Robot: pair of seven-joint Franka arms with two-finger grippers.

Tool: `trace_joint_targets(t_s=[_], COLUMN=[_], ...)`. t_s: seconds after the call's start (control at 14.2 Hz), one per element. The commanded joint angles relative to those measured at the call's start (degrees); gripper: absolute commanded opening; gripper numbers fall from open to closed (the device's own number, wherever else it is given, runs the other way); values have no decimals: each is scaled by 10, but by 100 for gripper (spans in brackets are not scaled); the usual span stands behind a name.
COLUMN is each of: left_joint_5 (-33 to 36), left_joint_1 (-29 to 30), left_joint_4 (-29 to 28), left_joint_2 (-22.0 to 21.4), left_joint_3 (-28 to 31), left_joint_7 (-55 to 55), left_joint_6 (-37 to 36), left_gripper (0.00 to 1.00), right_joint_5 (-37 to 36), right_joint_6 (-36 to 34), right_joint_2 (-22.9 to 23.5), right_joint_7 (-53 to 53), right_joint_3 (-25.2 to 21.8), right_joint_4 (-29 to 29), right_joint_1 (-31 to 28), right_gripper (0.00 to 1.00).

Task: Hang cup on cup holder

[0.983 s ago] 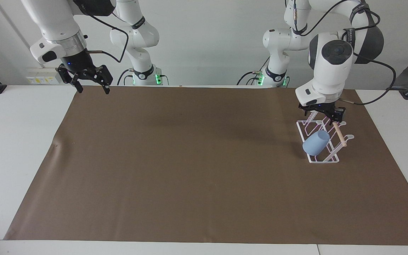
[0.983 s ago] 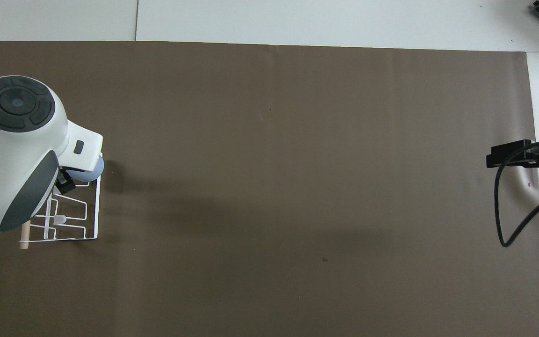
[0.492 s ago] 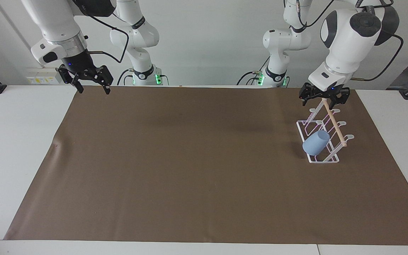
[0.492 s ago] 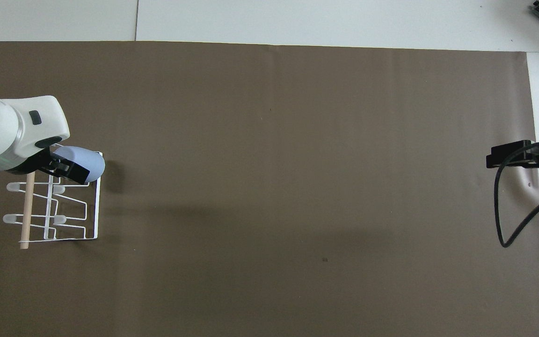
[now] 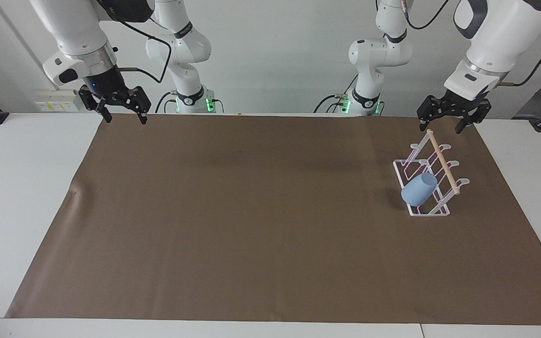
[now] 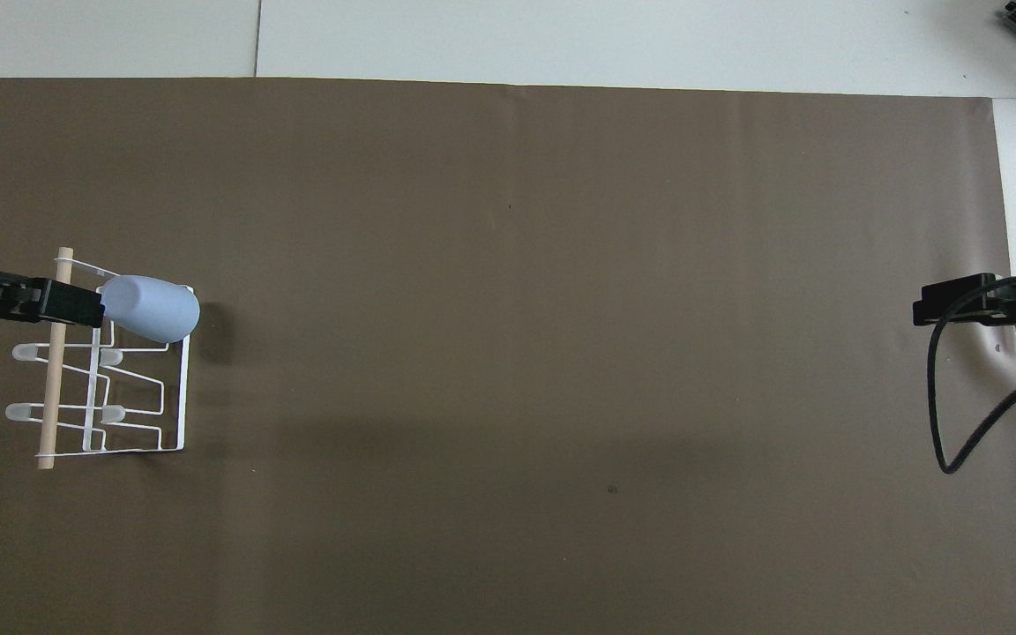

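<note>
The light-blue cup (image 5: 419, 189) hangs tilted on a wire loop of the white cup holder (image 5: 439, 212), at the holder's end farther from the robots. It also shows in the overhead view (image 6: 151, 309), on the holder (image 6: 168, 432). My left gripper (image 5: 441, 127) is open and empty, raised over the holder and apart from it; part of it shows in the overhead view (image 6: 41, 300). My right gripper (image 5: 124, 119) is open and empty, and waits in the air over the middle of the mat's edge at the right arm's end (image 6: 958, 302).
A brown mat (image 5: 251, 225) covers most of the white table (image 5: 17, 188). The holder stands on the mat toward the left arm's end. A black cable (image 6: 945, 414) hangs from the right gripper.
My left gripper has lifted up and away from the cup holder, toward the left arm's end of the table. The cup has stayed on the holder. The right arm has not moved.
</note>
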Motion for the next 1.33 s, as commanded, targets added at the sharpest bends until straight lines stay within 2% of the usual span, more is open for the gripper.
trace_joint_targets(t_s=[0.0, 1.26], left_joint_5=[-9, -6], left_joint_1=[5, 16], left_joint_4=[60, 38], left_joint_2=[35, 25], left_joint_3=[-6, -4], left_joint_7=[-6, 0], left_joint_6=[-46, -44], left_gripper=[100, 100], right_joint_5=[-6, -6], right_joint_6=[3, 4], right_joint_2=[-15, -16], right_joint_7=[7, 7], right_joint_3=[2, 2], right_joint_4=[-17, -21], right_joint_1=[0, 0], right_gripper=[100, 100])
